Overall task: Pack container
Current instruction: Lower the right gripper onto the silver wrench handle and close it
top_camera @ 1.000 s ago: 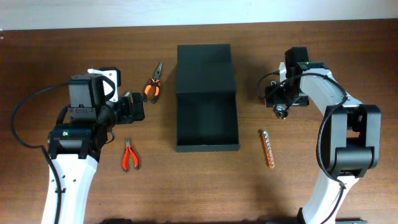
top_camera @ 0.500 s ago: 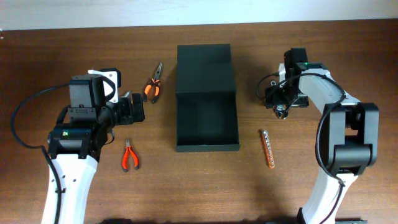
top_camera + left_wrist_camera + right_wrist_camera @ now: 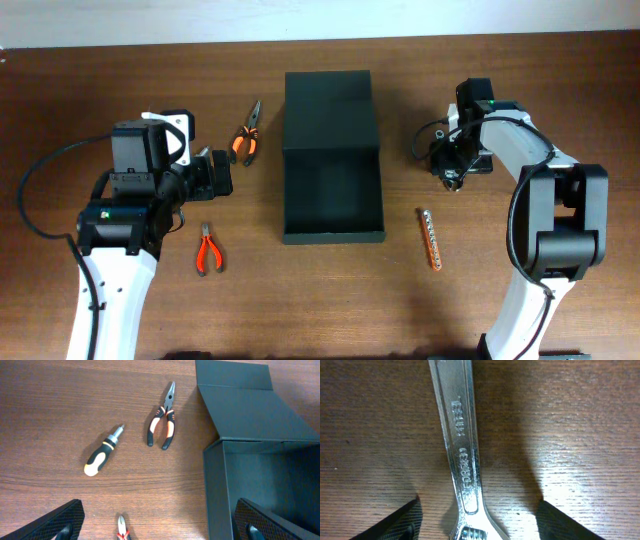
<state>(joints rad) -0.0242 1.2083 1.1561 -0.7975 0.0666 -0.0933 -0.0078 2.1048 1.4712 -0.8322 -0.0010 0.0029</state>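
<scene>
My right hand (image 3: 477,505) stands open astride the wrench (image 3: 462,460), right of the box (image 3: 332,237), pads not yet touching; an uneven close could skid that slick steel across the surface (image 3: 570,420) or pinch it askew.

Brown wooden table (image 3: 320,310) with fine straight grain and a low satin sheen. The container (image 3: 260,410) is black and flat matt, smooth like card (its exact material cannot be told). A wrench (image 3: 462,460) of bright polished metal, almost mirror-shiny. The long-nose pliers (image 3: 163,422) have dull grey metal jaws and orange-and-black grips that look like smooth plastic or rubber. A screwdriver (image 3: 102,451) has a black, orange and cream moulded handle and a metal tip. The arm shells (image 3: 112,295) are glossy white plastic.
</scene>
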